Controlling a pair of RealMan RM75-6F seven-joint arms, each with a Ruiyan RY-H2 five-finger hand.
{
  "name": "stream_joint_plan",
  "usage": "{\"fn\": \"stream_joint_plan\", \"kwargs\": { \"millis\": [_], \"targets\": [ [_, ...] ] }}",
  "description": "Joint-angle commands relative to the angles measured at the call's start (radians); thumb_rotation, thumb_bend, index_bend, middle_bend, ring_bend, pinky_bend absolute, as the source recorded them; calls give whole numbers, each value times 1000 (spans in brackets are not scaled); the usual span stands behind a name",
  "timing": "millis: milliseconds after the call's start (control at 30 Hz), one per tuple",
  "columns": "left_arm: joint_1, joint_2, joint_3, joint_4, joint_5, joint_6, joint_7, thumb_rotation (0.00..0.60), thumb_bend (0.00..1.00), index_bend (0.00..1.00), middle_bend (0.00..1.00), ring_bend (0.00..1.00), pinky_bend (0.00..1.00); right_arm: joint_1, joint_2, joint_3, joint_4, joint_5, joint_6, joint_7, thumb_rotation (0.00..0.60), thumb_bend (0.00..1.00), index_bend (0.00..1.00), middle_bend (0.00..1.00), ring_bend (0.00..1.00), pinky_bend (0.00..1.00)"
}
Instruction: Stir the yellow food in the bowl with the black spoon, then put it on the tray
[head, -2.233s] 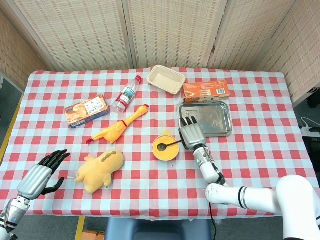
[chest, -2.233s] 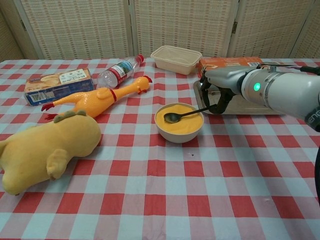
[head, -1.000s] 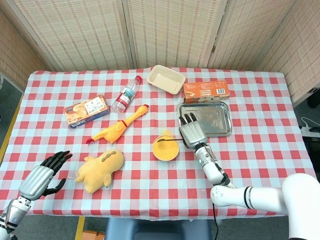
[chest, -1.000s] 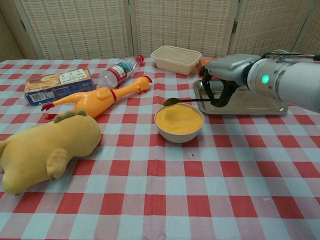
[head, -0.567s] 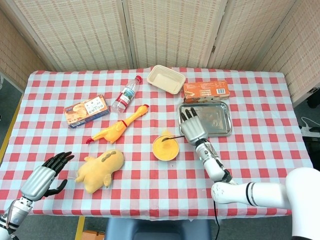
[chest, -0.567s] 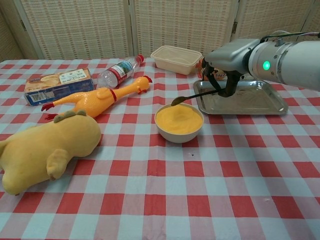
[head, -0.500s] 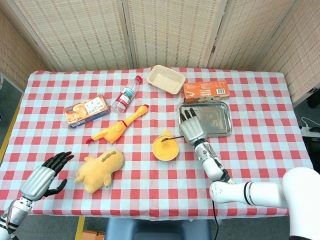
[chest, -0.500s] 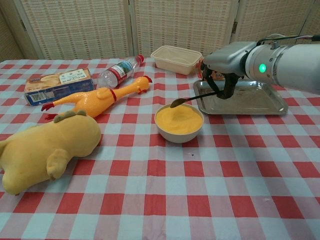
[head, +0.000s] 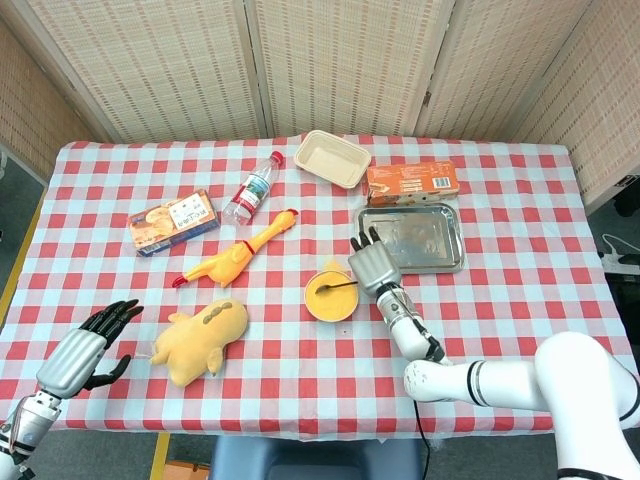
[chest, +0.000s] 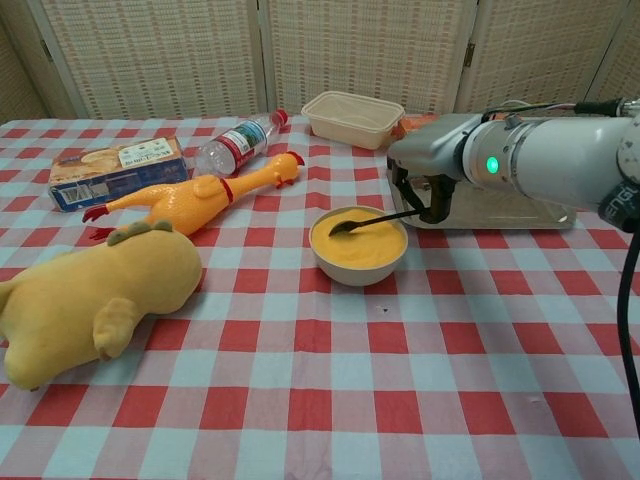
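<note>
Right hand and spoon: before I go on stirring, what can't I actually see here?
- Grip on the black spoon: in the chest view the right hand covers the handle's end; the head view shows only the back of the hand.
- How deep the spoon's tip sits in the yellow food: cannot tell.
- Tray: the arm hides most of it in the chest view.
- Left hand: outside the chest view.

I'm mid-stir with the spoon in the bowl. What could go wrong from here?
The right hand holds the black spoon near the handle's end, so it may twist or slip while stirring.

The spoon tip sits in the yellow food; pushing sideways might tip the small bowl or slop food onto the cloth.

On the lift to the tray, clinging food may drip.
</note>
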Motion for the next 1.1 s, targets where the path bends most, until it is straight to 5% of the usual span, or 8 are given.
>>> {"fn": "stream_joint_plan", "kwargs": {
  "millis": [33, 367, 600, 1100],
  "targets": [
    [-1, -1, 1, -2, 3, -1, 3, 600, 482, 0, 0, 0, 157, 4, 32, -18, -42, 14, 1, -12, 600, 726, 733, 100, 0, 29],
    [3, 0, 6, -12, 14, 10, 19, 600, 482, 0, 0, 0, 157, -8, 108, -20, -159, -7, 28, 57, 600, 728, 740, 99, 0, 29],
    [3, 0, 6, -15, 11, 8, 20, 600, 482, 0, 0, 0, 156, -36, 73, -9, -112, -82, 104, 109, 600, 728, 744, 106, 0, 29],
    [0, 0, 0, -9, -7, -3, 15, 600, 482, 0, 0, 0, 157, -20, -3, -7, -5, -49, 42, 93, 600, 728, 743, 108, 0, 29]
  ]
}}
